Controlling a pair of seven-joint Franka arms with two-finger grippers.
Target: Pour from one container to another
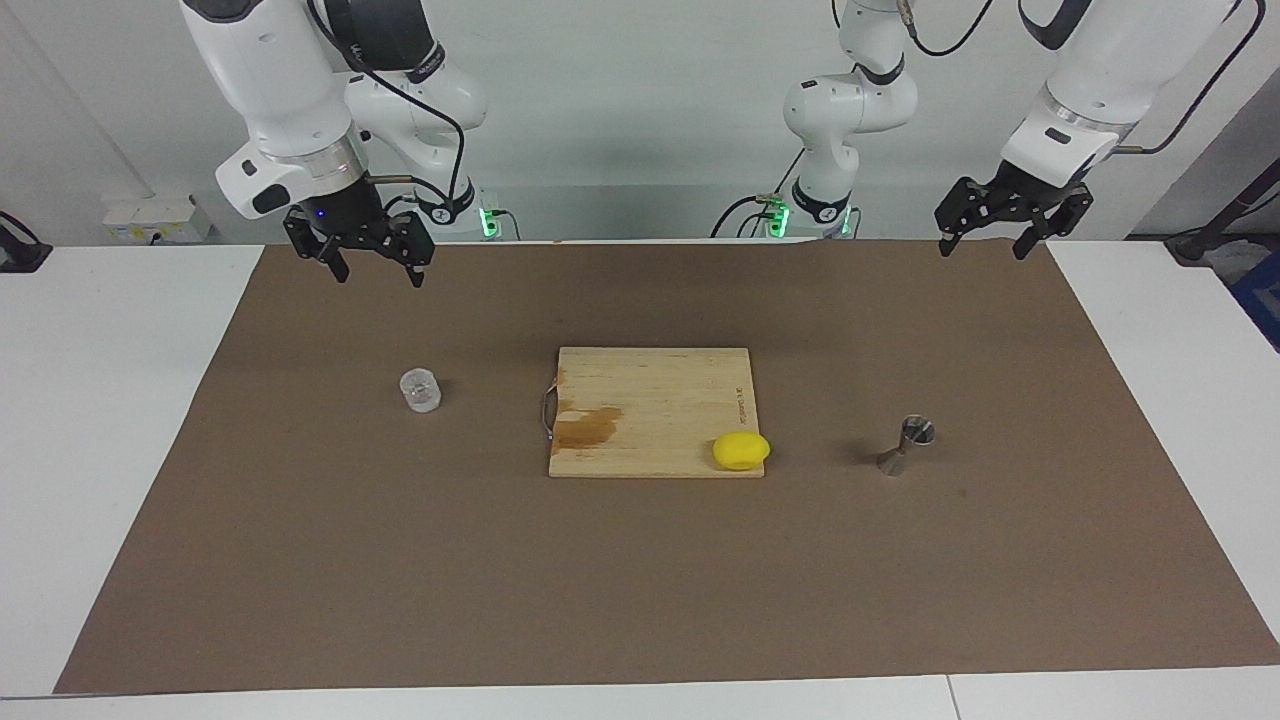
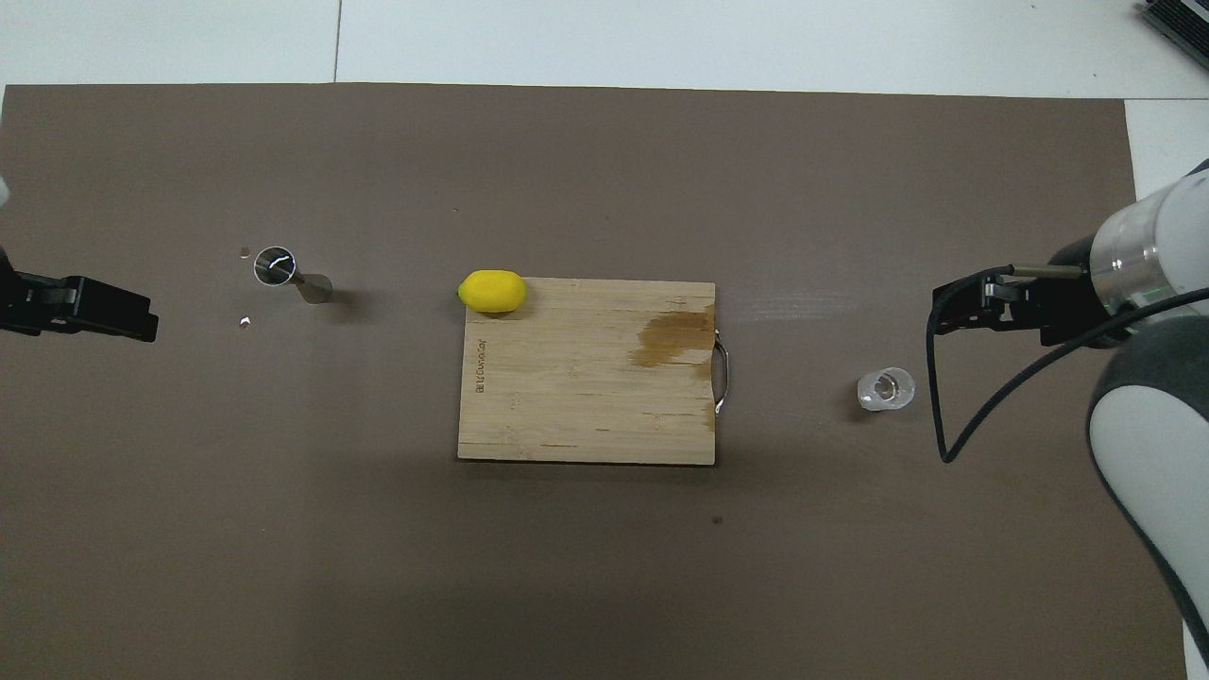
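Brown paper covers the middle of the white desk (image 1: 120,420), and everything sits on it. Going from the right arm's end to the left arm's end as the facing view runs: the right hand (image 1: 378,266) hangs in the air high over the paper, its fingers apart and holding nothing. The clear glass cup (image 1: 421,390) stands upright on the paper, well below that hand, not touched by it. At the middle lies a wooden cutting board (image 1: 655,410) with a dark stain and a metal handle on the edge toward the cup. A lemon (image 1: 741,450) rests on the board's corner toward the left arm's end. The steel jigger (image 1: 908,445) stands upright well apart from the board. The left hand (image 1: 985,243) hovers over the paper, fingers spread, empty, far above the jigger.
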